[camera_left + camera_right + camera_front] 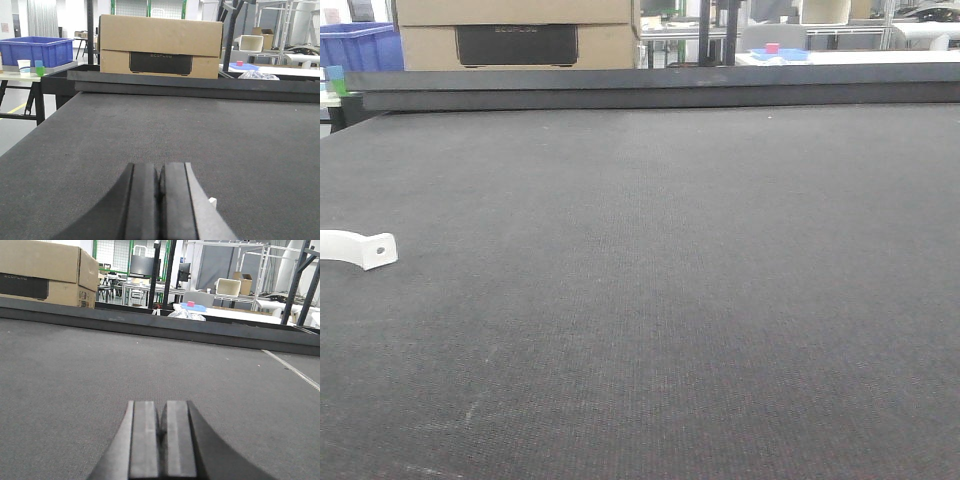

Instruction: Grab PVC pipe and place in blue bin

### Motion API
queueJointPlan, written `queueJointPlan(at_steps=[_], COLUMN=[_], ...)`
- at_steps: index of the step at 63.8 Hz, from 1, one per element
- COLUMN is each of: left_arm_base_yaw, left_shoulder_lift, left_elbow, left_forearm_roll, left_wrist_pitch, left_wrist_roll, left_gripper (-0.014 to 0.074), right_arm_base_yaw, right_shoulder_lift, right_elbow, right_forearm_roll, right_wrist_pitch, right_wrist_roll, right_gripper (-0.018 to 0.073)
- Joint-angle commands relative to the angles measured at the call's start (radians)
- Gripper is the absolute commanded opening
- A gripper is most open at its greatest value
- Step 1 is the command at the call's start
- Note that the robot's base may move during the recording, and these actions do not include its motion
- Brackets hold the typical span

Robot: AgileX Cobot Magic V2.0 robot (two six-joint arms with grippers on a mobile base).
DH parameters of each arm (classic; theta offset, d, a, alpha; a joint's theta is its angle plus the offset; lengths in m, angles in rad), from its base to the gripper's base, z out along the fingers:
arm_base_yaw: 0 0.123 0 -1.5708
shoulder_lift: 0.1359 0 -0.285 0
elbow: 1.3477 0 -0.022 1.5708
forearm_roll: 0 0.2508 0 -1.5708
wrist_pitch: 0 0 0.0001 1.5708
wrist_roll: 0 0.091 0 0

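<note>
— What is taking up most of the views?
— The dark grey worktop (pixel 670 300) is stretching across all three, with a raised black rail running along its far edge. Behind that rail a cardboard box (pixel 160 45) is standing.
— And the bin?
— The blue bin (pixel 37 50) is sitting off the worktop, on a side table beyond the far left corner.
— How are the claws looking?
— The left claw (pixel 160 200) is hanging just over the worktop, its pads pressing together with nothing between them. The right claw (pixel 161 440) is showing the same: pads meeting, nothing gripped.
— Where is the pipe?
— The PVC pipe (pixel 360 248) is lying on the worktop at the left edge of the front view, its holed tab pointing right, well apart from the bin.
</note>
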Motion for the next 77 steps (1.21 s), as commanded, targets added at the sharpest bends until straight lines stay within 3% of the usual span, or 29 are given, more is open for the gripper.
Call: queueJointPlan(at_steps=[1,59,63,72,77], left_arm_base_yaw=[0.002,0.002,0.002,0.002,0.002], left_shoulder_lift=[-0.003,-0.003,-0.003,-0.003,-0.003], left_elbow=[-0.003,-0.003,-0.003,-0.003,-0.037], left_forearm_roll=[0.000,0.000,0.000,-0.012,-0.005], left_wrist_pitch=[-0.018,-0.018,-0.061,-0.163,-0.131], left_wrist_roll=[0.000,0.000,0.000,0.000,0.000], left_gripper=[-0.0111,-0.0111,-0.0111,-0.0111,-0.0111], right_arm_base_yaw=[-0.002,-0.002,-0.002,-0.002,-0.002], right_shoulder_lift=[0.002,0.002,0.002,0.002,0.002], right_elbow=[-0.003,-0.003,-0.003,-0.003,-0.056], right_forearm_roll=[-0.007,-0.007,-0.007,-0.001,0.027], right_wrist_pitch=[-0.024,-0.029,-0.061,-0.273,-0.232], right_wrist_roll=[-0.001,-0.001,-0.001,-0.001,-0.001], right_gripper=[-0.0168,-0.0168,-0.0168,-0.0168,-0.0168])
